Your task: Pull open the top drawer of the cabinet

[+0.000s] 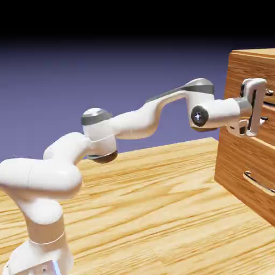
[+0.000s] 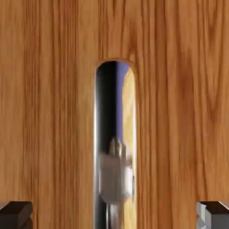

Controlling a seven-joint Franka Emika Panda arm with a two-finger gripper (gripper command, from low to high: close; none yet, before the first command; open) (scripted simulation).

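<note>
The cabinet (image 1: 234, 161) of brown wood grain stands at the right edge of the exterior view. My gripper (image 1: 260, 107) is up against the top drawer (image 1: 236, 72), its fingers one above the other on either side of the drawer's silver bar handle (image 1: 269, 93). In the hand view the drawer's wood (image 2: 49, 112) fills the picture. The shiny handle (image 2: 114, 147) runs down the middle and mirrors my hand. My gripper (image 2: 114, 215) is open, the two dark fingertips (image 2: 16, 214) standing wide apart at the bottom corners, clear of the bar.
A like drawer front below carries its own silver handle (image 1: 260, 183). The pale wooden tabletop (image 1: 161, 204) stretches out under the arm, and the arm's elbow (image 1: 96, 121) hangs above its left part.
</note>
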